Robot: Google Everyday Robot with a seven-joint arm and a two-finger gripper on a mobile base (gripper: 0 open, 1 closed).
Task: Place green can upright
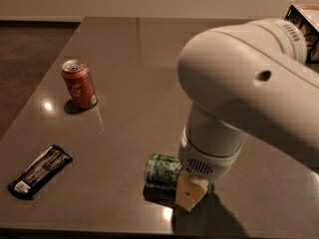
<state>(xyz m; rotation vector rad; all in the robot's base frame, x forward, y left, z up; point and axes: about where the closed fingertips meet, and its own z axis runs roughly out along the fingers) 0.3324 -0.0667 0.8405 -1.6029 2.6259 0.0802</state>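
Note:
The green can (pixel 162 171) lies on its side near the front edge of the dark table (pixel 149 73), its silver end facing right. My gripper (pixel 191 193) hangs from the big white arm (pixel 244 83) and sits right against the can's right end, low over the table. A pale yellow finger (pixel 190 194) shows in front of the can. The arm hides the rest of the can and the other finger.
A red cola can (pixel 79 83) stands upright at the left of the table. A black snack packet (pixel 40 171) lies flat at the front left. A dark rack or basket (pixel 304 19) shows at the far right edge.

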